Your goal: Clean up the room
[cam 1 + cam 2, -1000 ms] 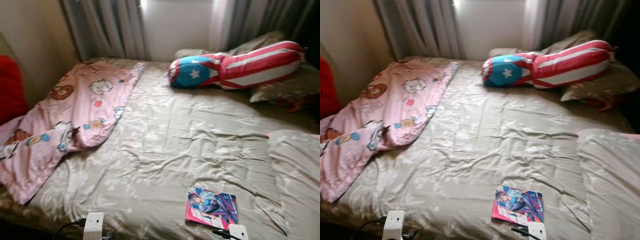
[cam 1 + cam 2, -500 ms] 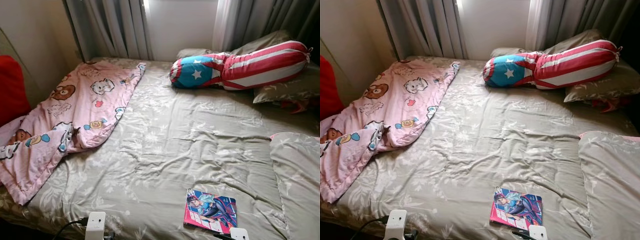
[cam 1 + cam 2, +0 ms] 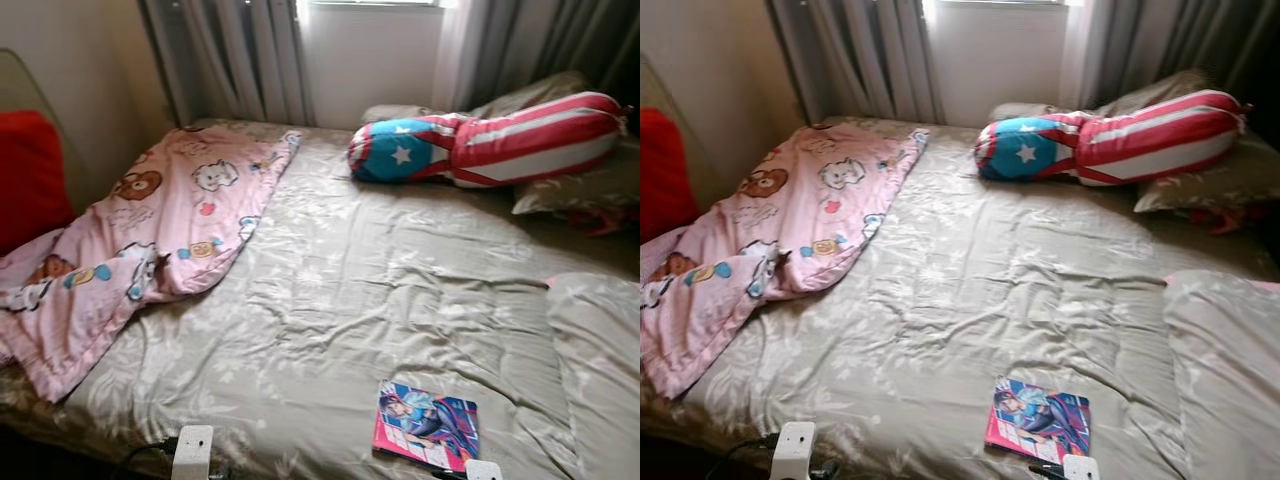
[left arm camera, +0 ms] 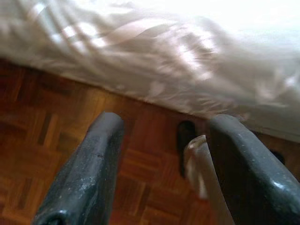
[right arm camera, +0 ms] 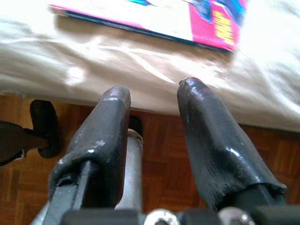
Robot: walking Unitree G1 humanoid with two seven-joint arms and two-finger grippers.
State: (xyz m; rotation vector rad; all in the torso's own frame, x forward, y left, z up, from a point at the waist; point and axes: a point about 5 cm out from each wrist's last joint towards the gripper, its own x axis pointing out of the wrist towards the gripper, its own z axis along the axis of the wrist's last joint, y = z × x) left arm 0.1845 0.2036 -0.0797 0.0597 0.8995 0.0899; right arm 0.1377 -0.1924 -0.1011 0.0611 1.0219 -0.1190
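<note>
Beige floral bedding [image 3: 380, 270], creased all over, is spread across a wide bed whose near edge lies just ahead of both grippers. The right gripper [image 5: 152, 101] is held low at that edge with its two black fingers parted and nothing between them; brown parquet flooring [image 5: 159, 164] is seen below it. Just beyond its fingertips, lying flat on the bedding close to the edge, is a thin pink-and-blue comic book with a drawn figure on its cover [image 3: 427, 425]; no contact with it is made.

The left gripper [image 4: 164, 126] is held at the bed's near edge as well, well to the left of the right gripper, its fingers also spread apart and empty, with the bedding's overhang ahead of it and parquet beneath.

Further ahead of the left gripper and off to its left, a crumpled pink blanket printed with cartoon bears [image 3: 140, 240] is draped over that side of the bed, beside a red cushion [image 3: 30, 175] against the wall. Far ahead of the right gripper, at the head of the bed, a long bolster pillow in red and white stripes with a blue star-marked end [image 3: 490, 140] is laid across beige pillows. Grey curtains [image 3: 230, 55] are hung behind.
</note>
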